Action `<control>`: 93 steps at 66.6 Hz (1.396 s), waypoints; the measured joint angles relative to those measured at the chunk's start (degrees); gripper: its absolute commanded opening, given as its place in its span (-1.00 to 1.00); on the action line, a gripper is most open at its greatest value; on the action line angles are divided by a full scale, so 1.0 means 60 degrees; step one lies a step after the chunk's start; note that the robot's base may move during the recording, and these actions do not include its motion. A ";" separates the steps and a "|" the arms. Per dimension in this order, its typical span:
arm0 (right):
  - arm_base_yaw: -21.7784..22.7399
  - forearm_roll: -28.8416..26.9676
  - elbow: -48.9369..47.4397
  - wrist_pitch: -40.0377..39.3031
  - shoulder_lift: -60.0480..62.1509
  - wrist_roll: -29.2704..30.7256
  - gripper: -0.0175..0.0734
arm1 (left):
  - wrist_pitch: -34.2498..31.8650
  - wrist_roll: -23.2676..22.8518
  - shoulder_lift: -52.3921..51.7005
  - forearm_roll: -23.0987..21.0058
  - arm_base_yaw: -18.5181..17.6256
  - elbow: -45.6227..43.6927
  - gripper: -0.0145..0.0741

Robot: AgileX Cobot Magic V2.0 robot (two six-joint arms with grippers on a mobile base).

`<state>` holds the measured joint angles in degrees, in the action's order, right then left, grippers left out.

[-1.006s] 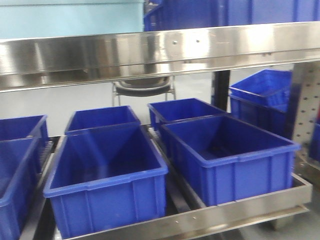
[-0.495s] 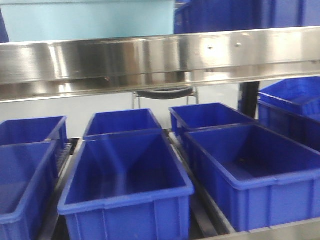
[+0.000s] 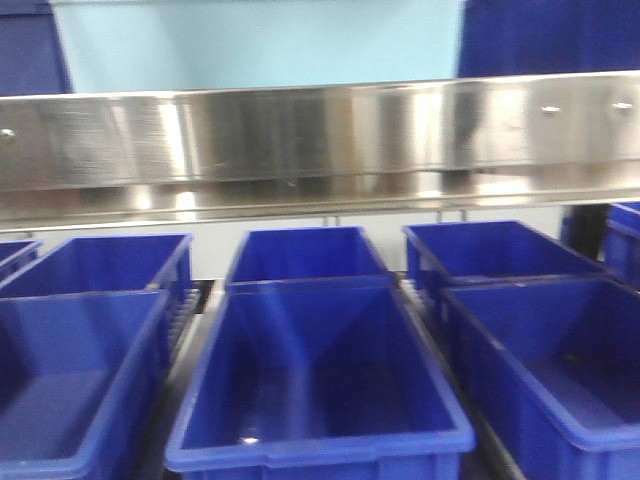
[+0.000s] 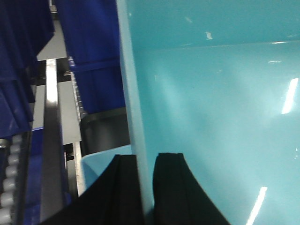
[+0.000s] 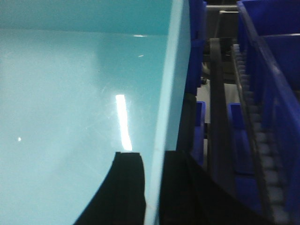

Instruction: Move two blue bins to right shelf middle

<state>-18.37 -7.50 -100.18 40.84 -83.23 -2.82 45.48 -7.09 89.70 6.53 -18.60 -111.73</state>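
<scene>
Both wrist views show a pale turquoise bin held between the arms. My left gripper [image 4: 145, 159] is shut on its thin left wall [image 4: 131, 93], one black finger [image 4: 123, 192] outside and one inside. My right gripper [image 5: 152, 157] is shut on its right wall [image 5: 171, 93] in the same way. The bin's smooth inside [image 4: 220, 117] fills most of both wrist views. Several dark blue bins [image 3: 320, 370] stand in rows on the shelf level in the front view. Neither gripper shows in that view.
A wide steel shelf beam [image 3: 320, 135] crosses the front view above the dark blue bins. A pale turquoise surface [image 3: 260, 45] shows above it. Roller tracks [image 5: 253, 122] and dark blue bins [image 5: 276, 70] lie right of the held bin; more blue bins [image 4: 93, 56] lie to its left.
The front view has swung left: the shelf and its blue bins have slid right in the frame. The right post and stacked bins have left the frame, and another bin has appeared at left.
</scene>
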 measured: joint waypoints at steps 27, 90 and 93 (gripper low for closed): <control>0.0000 0.0000 0.0000 0.0000 0.0000 0.0000 -0.95 | 0.0000 0.0000 0.0000 0.0000 0.0000 0.0000 -0.92; 0.0000 0.0000 0.0000 0.0000 0.0000 0.0000 -0.95 | 0.0000 0.0000 0.0000 0.0000 0.0000 0.0000 -0.92; 0.0000 0.0000 0.0000 0.0000 0.0000 0.0000 -0.95 | 0.0000 0.0000 0.0000 0.0000 0.0000 0.0000 -0.92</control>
<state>-18.37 -7.50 -100.18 40.84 -83.23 -2.82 45.48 -7.09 89.70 6.53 -18.60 -111.73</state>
